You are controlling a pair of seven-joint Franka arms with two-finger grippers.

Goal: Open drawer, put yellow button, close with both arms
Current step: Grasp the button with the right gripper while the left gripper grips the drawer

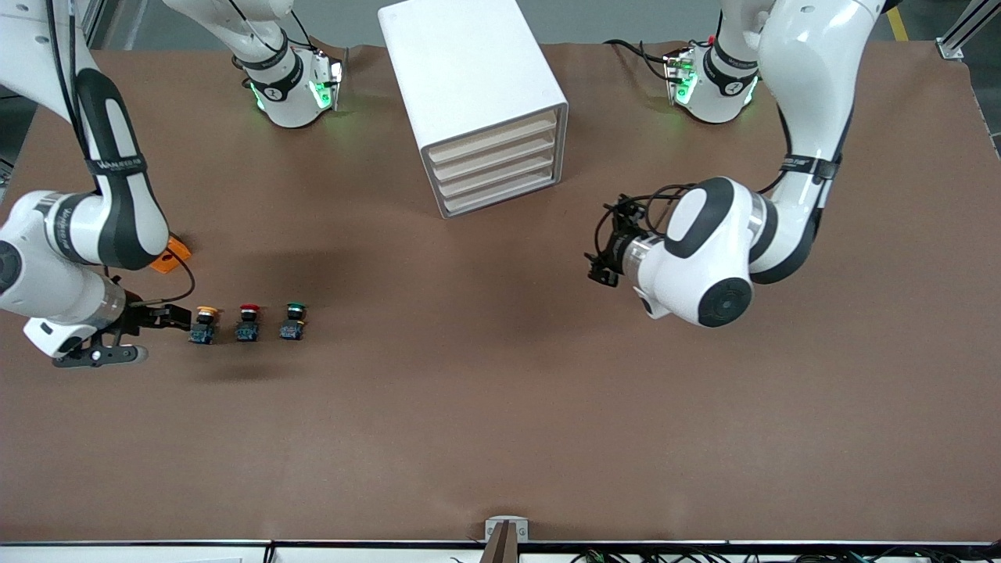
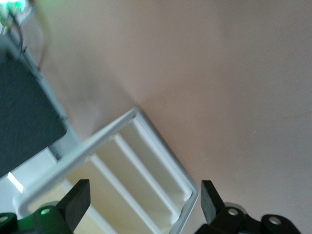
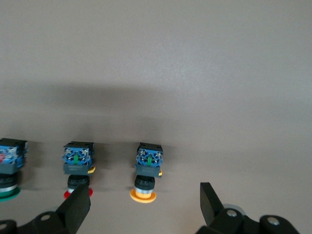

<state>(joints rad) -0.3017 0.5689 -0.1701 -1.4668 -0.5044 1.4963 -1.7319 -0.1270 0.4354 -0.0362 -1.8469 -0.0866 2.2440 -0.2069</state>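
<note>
The white cabinet (image 1: 469, 78) stands at the back middle, and its topmost drawer (image 1: 493, 138) is shut like the three below it. The yellow button (image 1: 206, 324) stands on the table toward the right arm's end, first in a row of three. My right gripper (image 1: 145, 336) hangs open and empty just beside it; in the right wrist view the yellow button (image 3: 146, 173) lies between and just ahead of my open fingers (image 3: 78, 209). My left gripper (image 1: 599, 249) is open and empty, over the table beside the cabinet's front. The left wrist view shows the cabinet (image 2: 161, 141) ahead of my open fingers (image 2: 210, 197).
A red-capped button (image 1: 248, 322) and a green-capped button (image 1: 293, 320) stand in line with the yellow one, toward the middle. An orange block (image 1: 172, 256) lies partly under the right arm. The brown table (image 1: 500, 407) spreads wide toward the front camera.
</note>
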